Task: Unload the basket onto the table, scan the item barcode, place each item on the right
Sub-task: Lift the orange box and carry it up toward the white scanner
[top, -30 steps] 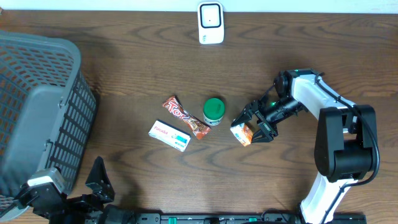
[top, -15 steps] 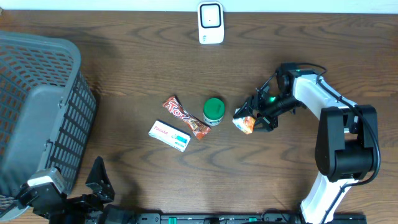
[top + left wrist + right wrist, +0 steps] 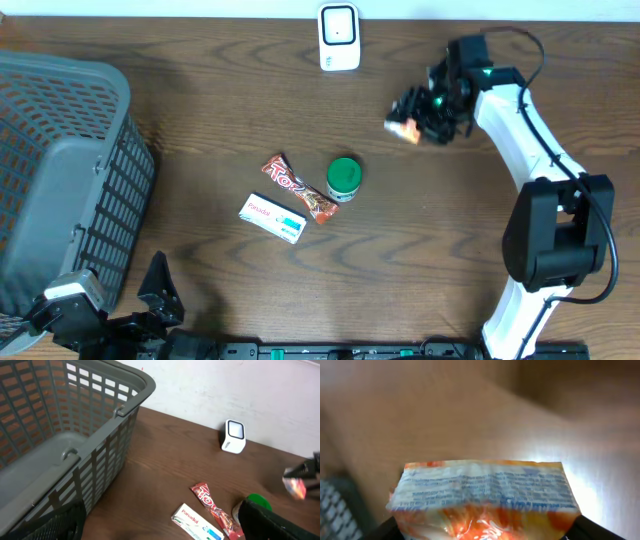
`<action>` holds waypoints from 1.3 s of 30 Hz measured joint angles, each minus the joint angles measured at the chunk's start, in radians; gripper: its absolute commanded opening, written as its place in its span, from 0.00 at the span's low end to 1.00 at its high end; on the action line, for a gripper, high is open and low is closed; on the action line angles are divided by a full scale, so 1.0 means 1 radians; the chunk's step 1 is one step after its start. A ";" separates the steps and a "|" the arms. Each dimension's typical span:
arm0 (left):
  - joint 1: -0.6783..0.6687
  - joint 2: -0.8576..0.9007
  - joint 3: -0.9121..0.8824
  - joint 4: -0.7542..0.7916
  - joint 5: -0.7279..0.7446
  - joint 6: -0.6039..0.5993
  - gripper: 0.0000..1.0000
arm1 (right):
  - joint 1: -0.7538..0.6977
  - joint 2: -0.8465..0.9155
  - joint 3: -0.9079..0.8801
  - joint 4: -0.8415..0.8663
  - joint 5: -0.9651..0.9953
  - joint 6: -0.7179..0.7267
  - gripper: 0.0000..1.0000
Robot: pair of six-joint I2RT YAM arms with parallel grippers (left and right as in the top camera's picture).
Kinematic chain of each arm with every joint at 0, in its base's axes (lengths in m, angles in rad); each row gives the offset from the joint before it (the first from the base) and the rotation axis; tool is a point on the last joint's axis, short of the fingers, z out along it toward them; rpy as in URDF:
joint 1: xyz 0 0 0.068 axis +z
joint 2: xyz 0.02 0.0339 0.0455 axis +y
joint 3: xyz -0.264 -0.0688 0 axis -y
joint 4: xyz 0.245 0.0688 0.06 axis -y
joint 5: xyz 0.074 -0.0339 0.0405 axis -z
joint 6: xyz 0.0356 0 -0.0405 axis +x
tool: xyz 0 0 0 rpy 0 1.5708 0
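Observation:
An orange snack packet (image 3: 402, 128) hangs in the air at the back right of the table, with my right gripper (image 3: 418, 112) shut on it. The lower middle of the right wrist view is filled by this packet (image 3: 485, 495), its blue-printed seam on top and my right gripper (image 3: 485, 532) pinching its lower end. The white scanner (image 3: 339, 37) stands at the back centre, left of the packet. From the left wrist I see the scanner (image 3: 234, 436) and the blurred packet (image 3: 295, 486). My left gripper (image 3: 150, 300) rests open at the front left, with nothing between its fingers (image 3: 270, 520).
A grey mesh basket (image 3: 60, 170) fills the left side. In the middle lie a red chocolate bar (image 3: 298, 188), a green-lidded tub (image 3: 344, 178) and a white Panadol box (image 3: 272, 218).
My right gripper has lifted the orange packet from beside the green tub and carried it towards the back of the table, closer to the scanner. The left arm has not moved.

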 measured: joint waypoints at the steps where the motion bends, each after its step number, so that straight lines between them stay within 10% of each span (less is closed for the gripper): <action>1: 0.000 0.000 0.000 0.000 0.000 0.000 0.98 | 0.015 0.000 0.011 0.040 0.041 0.011 0.71; 11: 0.000 0.000 0.000 -0.002 0.000 0.000 0.97 | 0.202 0.000 0.021 0.391 0.351 0.047 0.70; 15: 0.000 0.000 0.000 -0.002 0.000 0.000 0.97 | 0.235 0.000 0.023 0.452 0.455 0.054 0.98; 22: 0.000 0.000 0.000 -0.002 0.000 0.000 0.97 | 0.243 0.012 0.024 0.400 0.523 0.092 0.99; 39: 0.000 0.000 0.000 -0.003 0.000 0.000 0.97 | 0.219 0.276 0.105 0.408 0.411 0.748 0.99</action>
